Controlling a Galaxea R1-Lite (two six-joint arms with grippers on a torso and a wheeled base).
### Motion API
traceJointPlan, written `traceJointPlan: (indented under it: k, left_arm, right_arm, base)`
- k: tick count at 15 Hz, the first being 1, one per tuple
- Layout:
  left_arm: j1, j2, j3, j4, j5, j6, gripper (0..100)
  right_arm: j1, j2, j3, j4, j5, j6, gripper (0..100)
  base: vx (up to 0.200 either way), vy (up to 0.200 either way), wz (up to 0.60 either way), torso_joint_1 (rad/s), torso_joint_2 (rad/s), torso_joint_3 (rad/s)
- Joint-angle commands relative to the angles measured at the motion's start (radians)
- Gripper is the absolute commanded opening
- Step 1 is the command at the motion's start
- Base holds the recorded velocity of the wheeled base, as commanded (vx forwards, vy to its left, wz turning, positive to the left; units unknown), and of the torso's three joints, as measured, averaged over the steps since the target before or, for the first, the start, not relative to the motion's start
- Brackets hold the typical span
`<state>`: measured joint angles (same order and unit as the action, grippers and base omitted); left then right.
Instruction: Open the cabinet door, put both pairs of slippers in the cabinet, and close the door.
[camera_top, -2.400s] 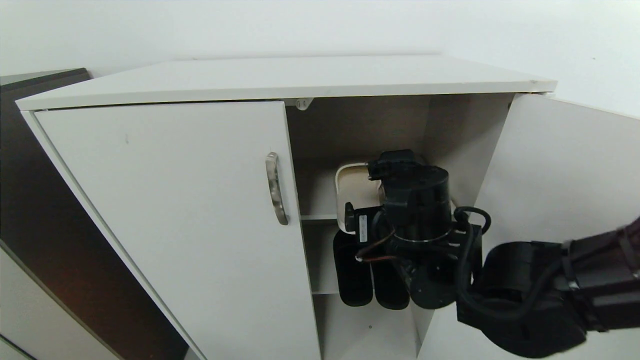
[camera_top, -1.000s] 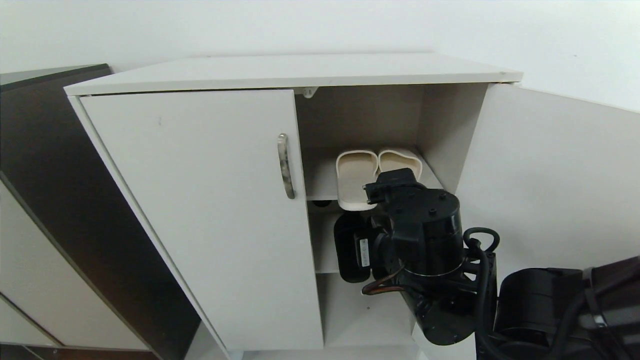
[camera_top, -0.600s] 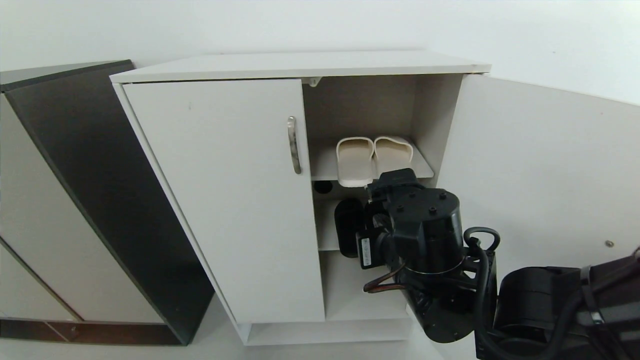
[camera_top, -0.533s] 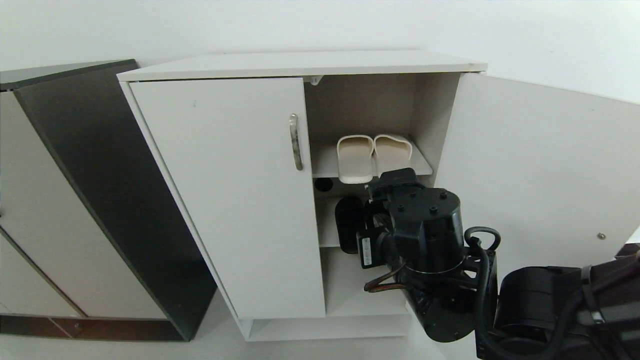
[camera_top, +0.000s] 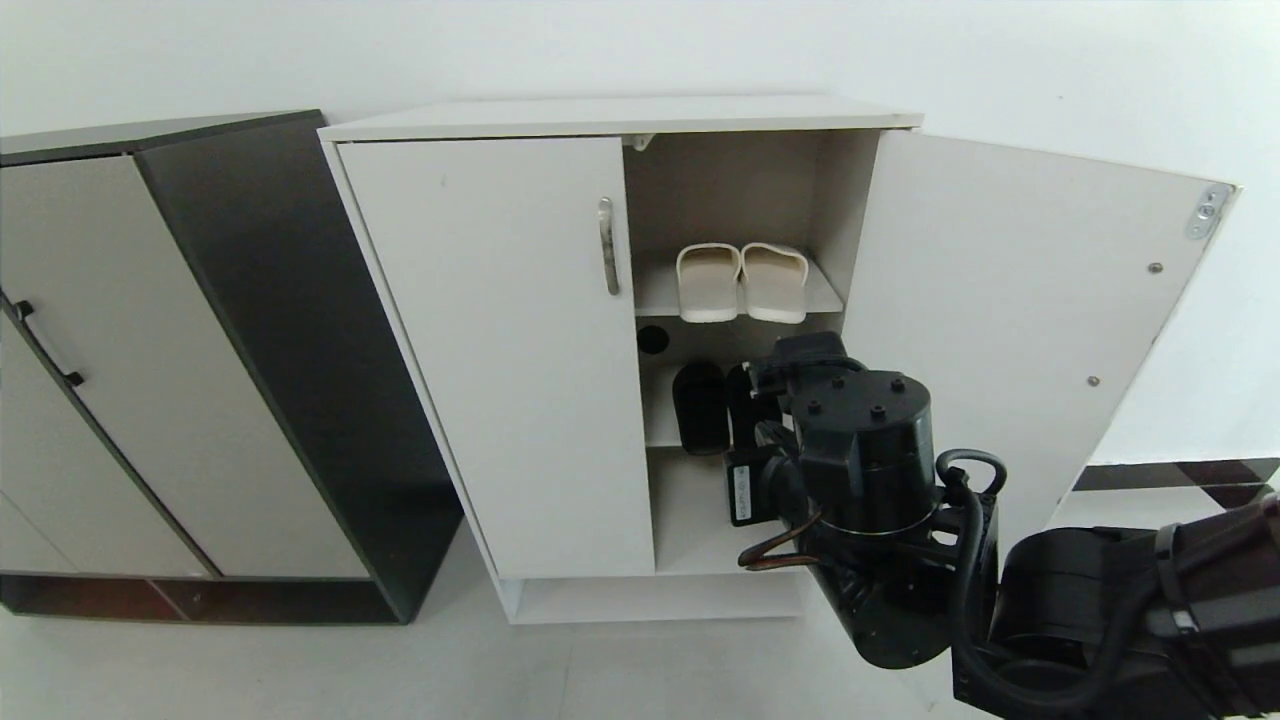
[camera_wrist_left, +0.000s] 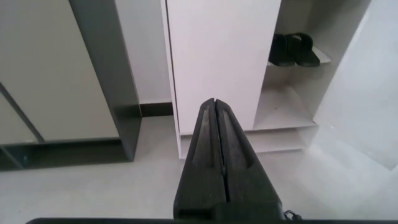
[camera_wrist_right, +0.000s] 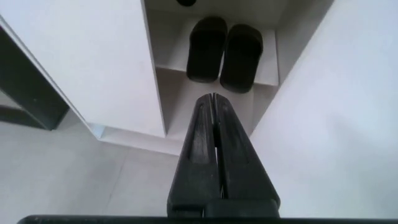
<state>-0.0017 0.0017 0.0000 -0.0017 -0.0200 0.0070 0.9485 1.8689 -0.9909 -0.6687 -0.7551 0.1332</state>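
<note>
Status: both pairs are inside the cabinet. The white slippers are on the upper shelf and the black slippers on the shelf below. Each pair lies side by side, long axes running front to back. Judged: only the door-closing step is left.

Right gripper: fingers pressed together, nothing between them. It hangs in front of the open compartment, pointing toward the black slippers but apart from them.

Left gripper: likewise closed flat and empty, out in front of the closed left door.

Key relation: the open door stands swung out to the robot's right of the right gripper. It is hinged at the cabinet's right wall, long axis upright, inner face toward the arm (its free edge is the one away from the cabinet). The right arm is just beside that panel; the left gripper is well apart from it. Judgement: the right arm is the one to get behind the free edge and push the door leftward.

Writing: small white label on the right arm, print too small to read. No legible marks on slippers or cabinet.
</note>
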Motion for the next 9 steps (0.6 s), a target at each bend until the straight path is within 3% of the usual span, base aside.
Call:
traceJointPlan:
  k: [1, 2, 9]
  left_arm:
    - [0.000, 0.000, 0.000, 0.000, 0.000, 0.001, 0]
    - [0.000, 0.000, 0.000, 0.000, 0.000, 0.001, 0]
    - [0.000, 0.000, 0.000, 0.000, 0.000, 0.001, 0]
  right_arm:
    - [-0.005, 0.004, 0.001, -0.006, 0.000, -0.003, 0]
    - [-0.008, 0.004, 0.001, -0.008, 0.000, -0.007, 0]
    - [-0.013, 0.012, 0.003, -0.009, 0.016, -0.014, 0]
  base:
    - [-0.200, 0.000, 0.00, 0.002, 0.01, -0.002]
    - [-0.200, 0.000, 0.00, 0.002, 0.00, -0.002]
    - [0.000, 0.000, 0.00, 0.000, 0.00, 0.000]
